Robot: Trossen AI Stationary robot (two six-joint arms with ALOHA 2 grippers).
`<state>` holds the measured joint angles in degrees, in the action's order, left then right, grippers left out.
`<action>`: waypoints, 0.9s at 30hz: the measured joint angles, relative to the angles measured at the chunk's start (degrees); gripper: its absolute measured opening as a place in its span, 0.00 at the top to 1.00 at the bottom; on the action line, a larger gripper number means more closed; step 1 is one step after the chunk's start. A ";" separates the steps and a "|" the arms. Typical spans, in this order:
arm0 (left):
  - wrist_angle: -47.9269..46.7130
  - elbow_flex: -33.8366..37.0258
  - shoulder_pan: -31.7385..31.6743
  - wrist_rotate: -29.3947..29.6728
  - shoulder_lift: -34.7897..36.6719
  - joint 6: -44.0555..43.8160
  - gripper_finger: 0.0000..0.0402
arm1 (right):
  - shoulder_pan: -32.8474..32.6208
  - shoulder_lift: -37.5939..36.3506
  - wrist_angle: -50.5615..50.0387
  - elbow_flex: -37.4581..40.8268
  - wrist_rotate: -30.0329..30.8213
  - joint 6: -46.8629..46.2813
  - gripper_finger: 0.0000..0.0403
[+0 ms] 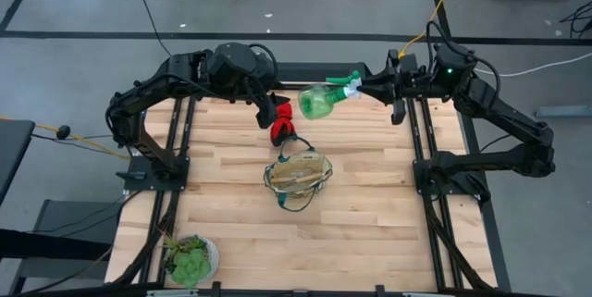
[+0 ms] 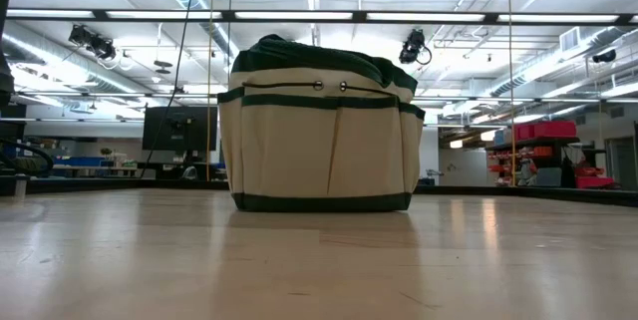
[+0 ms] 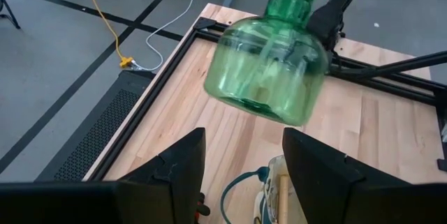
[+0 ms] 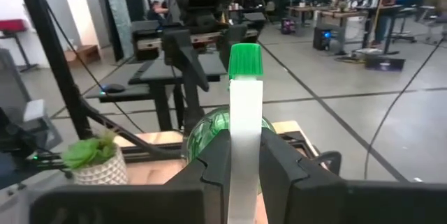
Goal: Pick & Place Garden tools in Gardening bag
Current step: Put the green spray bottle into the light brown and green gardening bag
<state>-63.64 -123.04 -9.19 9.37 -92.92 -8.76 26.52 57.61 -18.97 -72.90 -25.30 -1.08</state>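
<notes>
Spray bottle up in the air over the bench, bag waiting below.

Left gripper (image 1: 277, 112) sits at the far-middle of the bench (image 1: 370, 214), fingers spread with nothing between them, the red-and-black glove bundle (image 1: 281, 129) just beside it. Gardening bag (image 1: 298, 175) is mid-bench. Right gripper (image 1: 359, 87) is clamped on the white nozzle of the green spray bottle (image 1: 321, 101), held off the bench near the far edge.

My right gripper (image 1: 363, 87) holds spray bottle (image 1: 319, 102) above table; bag (image 1: 298, 176) below, left gripper (image 1: 277, 117) beside.
</notes>
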 joint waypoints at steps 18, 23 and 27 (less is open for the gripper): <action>-1.67 0.04 0.00 -0.59 3.05 -0.57 0.53 | -2.82 -0.05 -5.08 0.00 2.52 4.78 0.87; -1.55 0.02 0.02 -3.00 5.05 -1.02 0.60 | -4.27 -0.05 -5.33 0.00 3.69 4.89 0.87; -1.89 -0.08 -0.26 -3.68 7.29 -0.98 0.70 | -5.90 -0.03 -5.75 0.00 3.90 5.57 0.87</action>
<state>-65.52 -123.12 -9.45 5.69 -85.63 -9.74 20.62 57.58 -24.72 -72.90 -21.41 4.49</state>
